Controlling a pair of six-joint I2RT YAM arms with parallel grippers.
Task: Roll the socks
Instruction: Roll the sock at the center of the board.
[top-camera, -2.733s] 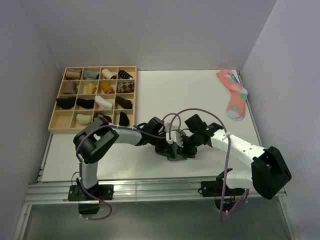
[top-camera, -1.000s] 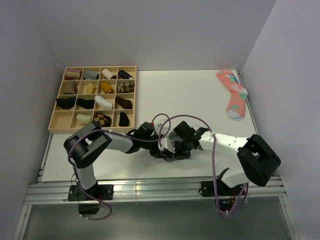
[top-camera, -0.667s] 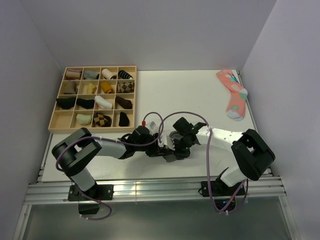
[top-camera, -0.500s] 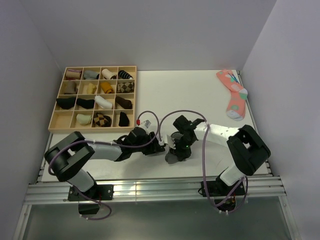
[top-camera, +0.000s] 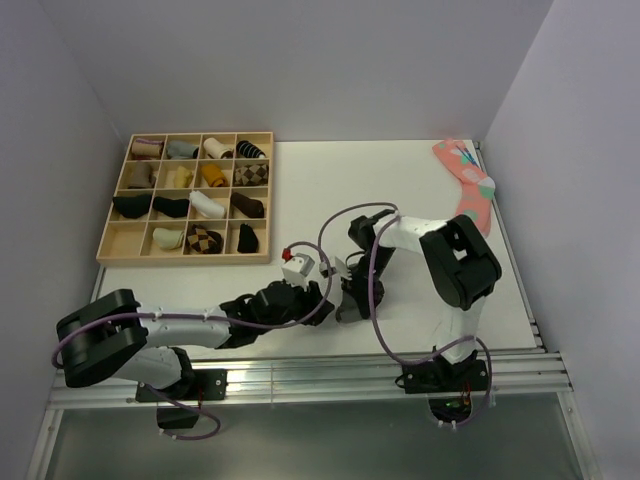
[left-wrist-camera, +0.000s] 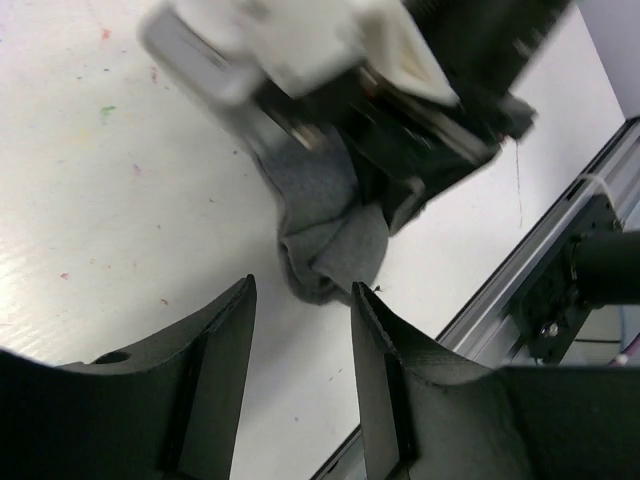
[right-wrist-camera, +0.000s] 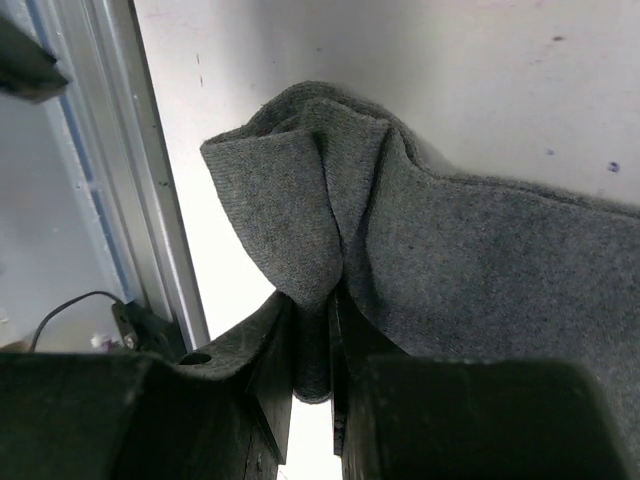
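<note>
Socks of plain dark charcoal-grey knit sit at the near side of the counter, about midway across and close to the aluminium rail along its front edge. In the right wrist view the fabric is bunched into a soft fold at one end, with the rest spreading away flat and wide toward the right of that view. The folded end points toward the rail. From the left wrist view the socks show as a short, doubled-over grey lump below the other arm's tool, with the lower end down at the white surface. Whether it rests there or hangs just above cannot be told.

The right gripper has its jaws drawn narrow, pinching a pleat of the socks between them near the folded end. In the overhead view this gripper reaches back toward the near edge, with its arm doubled over.

The left gripper has its jaws part open with nothing between them. Their tips are just short of the grey fold, near it but apart. From above, the left gripper is raised a little higher than the right one, its arm stretched along the front of the counter.

Farther off, a wooden tray of square compartments holding sock rolls stands at the far left. A salmon-pink sock with coloured dots lies at the far right corner, well apart from the grey pair.
</note>
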